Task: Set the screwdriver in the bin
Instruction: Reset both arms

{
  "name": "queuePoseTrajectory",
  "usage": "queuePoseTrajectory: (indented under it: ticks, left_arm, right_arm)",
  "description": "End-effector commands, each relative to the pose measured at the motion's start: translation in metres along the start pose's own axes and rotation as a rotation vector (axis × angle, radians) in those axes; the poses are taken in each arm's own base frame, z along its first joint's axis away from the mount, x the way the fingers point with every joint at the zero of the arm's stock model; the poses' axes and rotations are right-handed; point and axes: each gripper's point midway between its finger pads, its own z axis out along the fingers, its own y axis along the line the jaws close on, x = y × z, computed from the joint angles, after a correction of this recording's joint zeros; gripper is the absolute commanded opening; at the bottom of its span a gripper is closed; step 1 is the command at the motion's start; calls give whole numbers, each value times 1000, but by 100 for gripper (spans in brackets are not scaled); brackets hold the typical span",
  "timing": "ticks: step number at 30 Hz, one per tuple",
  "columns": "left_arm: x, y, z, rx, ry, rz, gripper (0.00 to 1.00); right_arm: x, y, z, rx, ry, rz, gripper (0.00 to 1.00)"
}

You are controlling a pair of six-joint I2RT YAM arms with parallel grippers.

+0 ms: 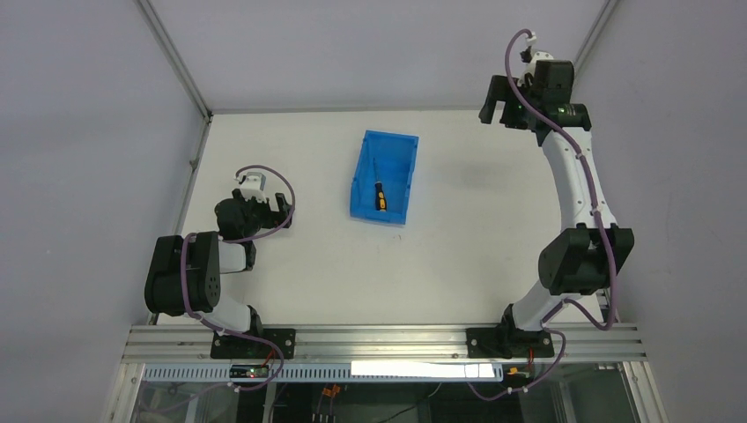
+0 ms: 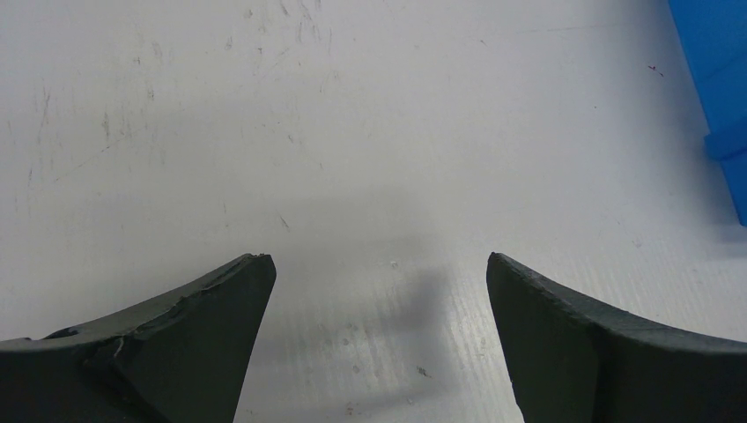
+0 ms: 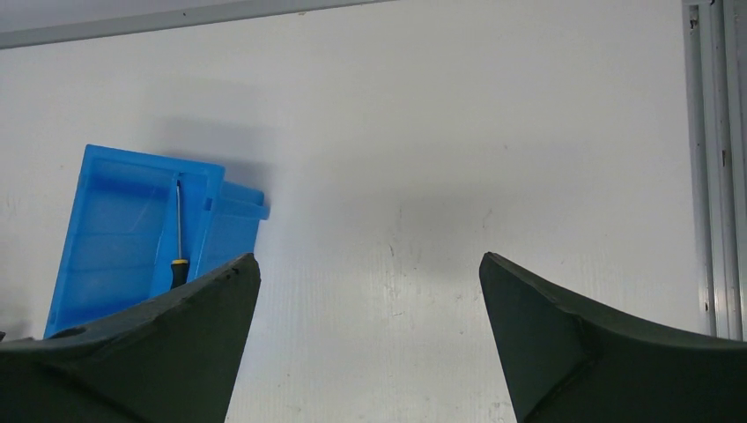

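Observation:
The blue bin (image 1: 394, 152) stands near the middle of the table. The screwdriver (image 1: 380, 196) with its black and orange-yellow handle lies inside it, shaft toward the far wall. In the right wrist view the bin (image 3: 110, 233) shows at left with the screwdriver (image 3: 179, 229) in it, partly behind a finger. My right gripper (image 1: 503, 113) is raised high at the far right, open and empty (image 3: 370, 264). My left gripper (image 1: 264, 204) is folded back at the left, open and empty (image 2: 379, 260) just above the table. A corner of the bin (image 2: 718, 79) shows at its right edge.
A white table (image 1: 476, 256) is enclosed by grey walls. A metal rail (image 1: 388, 339) runs along the near edge, and a rail (image 3: 709, 159) shows at the right of the right wrist view. The right arm (image 1: 577, 211) arches over the table's right side.

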Motion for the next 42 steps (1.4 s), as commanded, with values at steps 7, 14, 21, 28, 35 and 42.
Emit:
queuePoseTrajectory:
  ticks: [7,14,21,28,35,42]
  left_arm:
    - [-12,2,0,7,-45,28,99]
    - [-12,1,0,7,-45,28,99]
    - [-12,1,0,7,-45,28,99]
    - [-12,1,0,7,-44,28,99]
    - [-11,1,0,7,-43,27,99]
    - [-12,1,0,8,-45,28,99]
  right_arm:
    - [-29,-30,-8,-17,-80,4,99]
    - [-25,-35,-1,6,-85,20,99]
    - [-22,-36,1,10,-83,16,99]
    - [-24,-35,0,11,-91,21,99]
    - [-29,-35,-5,17,-116,31,99]
    - [-31,-34,-3,27,-126,55,99]
